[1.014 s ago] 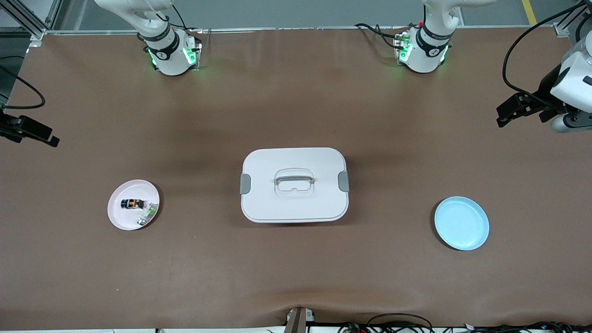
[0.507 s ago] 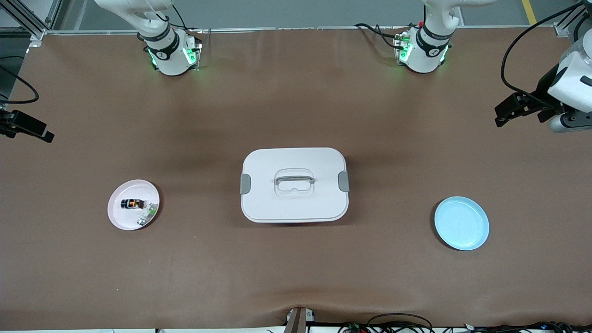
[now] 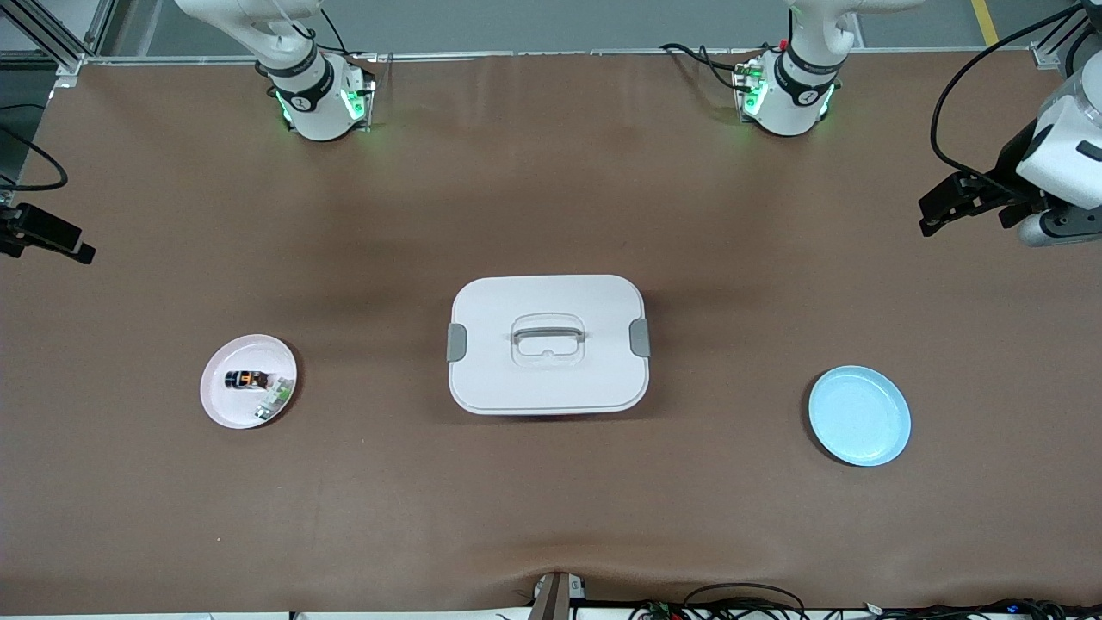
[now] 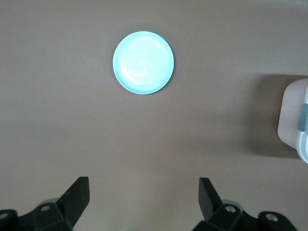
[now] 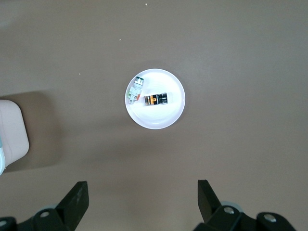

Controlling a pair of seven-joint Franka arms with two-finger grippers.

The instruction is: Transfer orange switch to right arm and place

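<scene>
The orange switch (image 3: pixel 245 379) (image 5: pixel 156 99), tiny and black with an orange centre, lies on a pale pink plate (image 3: pixel 225 405) (image 5: pixel 155 120) toward the right arm's end of the table. Beside it on the same plate lies a small white-and-green part (image 3: pixel 274 398) (image 5: pixel 135 91). My right gripper (image 3: pixel 50 238) (image 5: pixel 142 183) hangs open and empty over bare table at that end, well apart from the plate. Over bare table at the left arm's end, my left gripper (image 3: pixel 945 207) (image 4: pixel 144 179) is open and empty too.
A white lidded box (image 3: pixel 547 344) (image 4: pixel 294 120) (image 5: pixel 12 134) with grey side clips and a handle stands mid-table between the plates. A light blue plate (image 3: pixel 859 416) (image 4: pixel 143 62) with nothing on it lies toward the left arm's end. Brown mat covers the table.
Both grippers have barely moved. The switch, the plates and the box have not moved.
</scene>
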